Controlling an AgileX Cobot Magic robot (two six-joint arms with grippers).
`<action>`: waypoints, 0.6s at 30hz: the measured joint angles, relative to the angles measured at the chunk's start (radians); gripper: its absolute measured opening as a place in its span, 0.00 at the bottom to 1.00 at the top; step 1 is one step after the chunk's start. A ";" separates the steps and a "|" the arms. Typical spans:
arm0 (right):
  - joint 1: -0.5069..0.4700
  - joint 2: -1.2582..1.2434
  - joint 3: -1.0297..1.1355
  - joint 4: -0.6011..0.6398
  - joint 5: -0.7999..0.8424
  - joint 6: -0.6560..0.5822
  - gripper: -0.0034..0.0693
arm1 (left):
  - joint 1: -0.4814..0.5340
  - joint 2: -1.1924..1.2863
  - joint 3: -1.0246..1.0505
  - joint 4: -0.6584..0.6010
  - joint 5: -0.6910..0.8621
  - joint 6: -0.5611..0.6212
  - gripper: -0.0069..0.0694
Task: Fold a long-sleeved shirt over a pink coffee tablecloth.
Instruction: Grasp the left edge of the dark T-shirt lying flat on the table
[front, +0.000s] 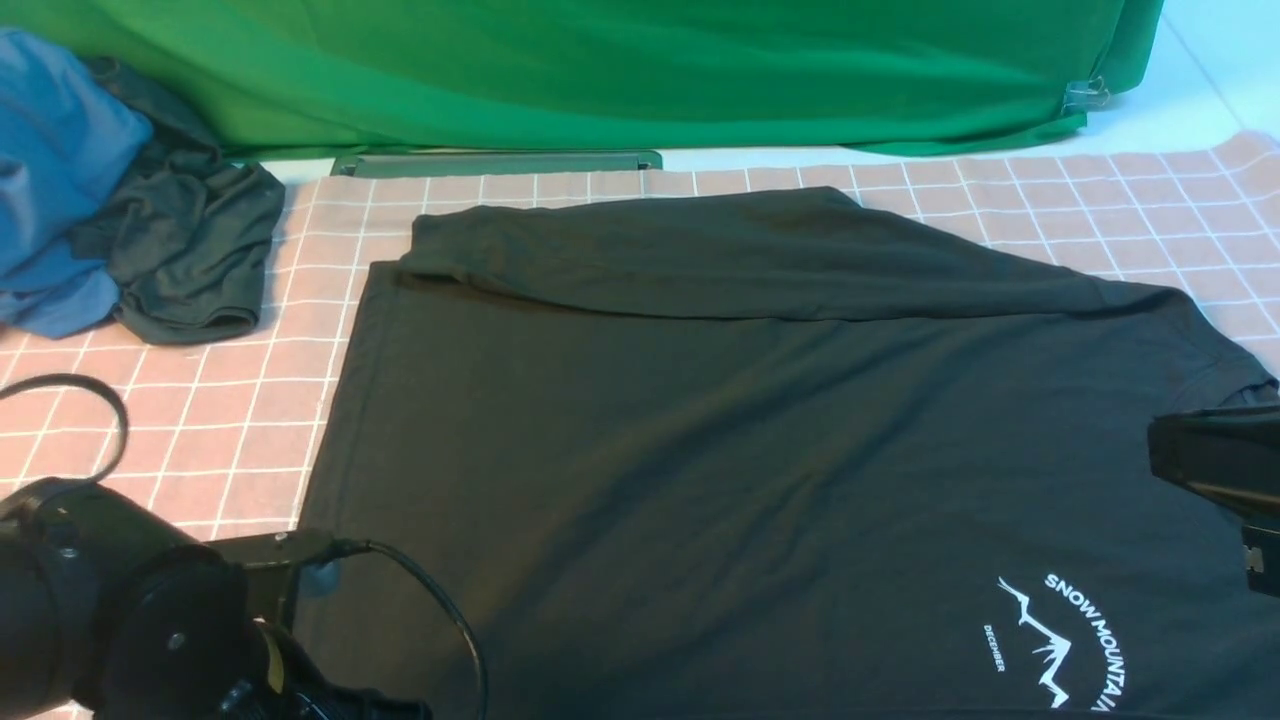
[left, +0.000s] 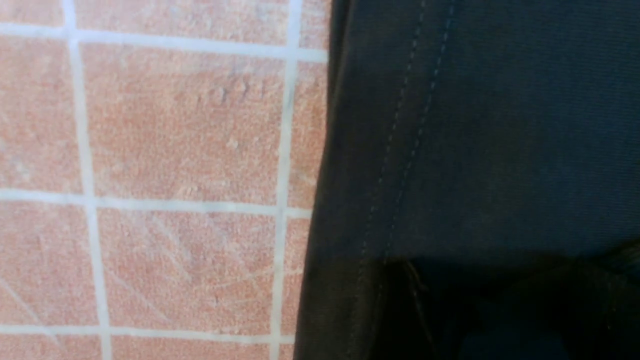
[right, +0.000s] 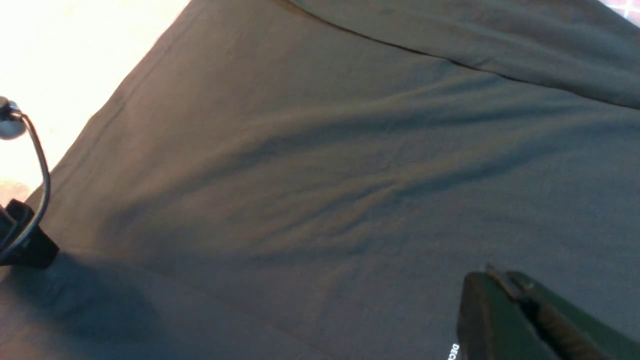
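Right pincer (right: 505, 285)'s pressed together near the black shirt (right: 300, 175)'s print; can't tell the left's state. If that one snags the cloth under it, the hem could bunch.

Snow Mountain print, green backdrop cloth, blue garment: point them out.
Snow Mountain print (front: 1045, 643): front view, white mountain line.
Green backdrop cloth (front: 640, 75): front view, hanging middle.
Blue garment (front: 65, 150): front view, upper part.

From between the two arms, we look forward and down across the black shirt (front: 700, 450); at the left wrist, we face its stitched edge in close-up; at the right wrist, farther off, we share the chest's lettering with the front view
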 joint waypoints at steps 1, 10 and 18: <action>0.000 0.000 0.000 0.000 0.000 0.000 0.10 | 0.000 0.003 0.000 -0.005 -0.002 0.015 0.59; 0.000 0.000 0.000 -0.001 0.000 -0.001 0.10 | 0.000 0.008 -0.002 -0.033 0.025 0.086 0.15; 0.000 0.000 0.000 -0.001 0.000 -0.001 0.10 | -0.001 -0.026 -0.147 -0.036 0.221 0.111 0.13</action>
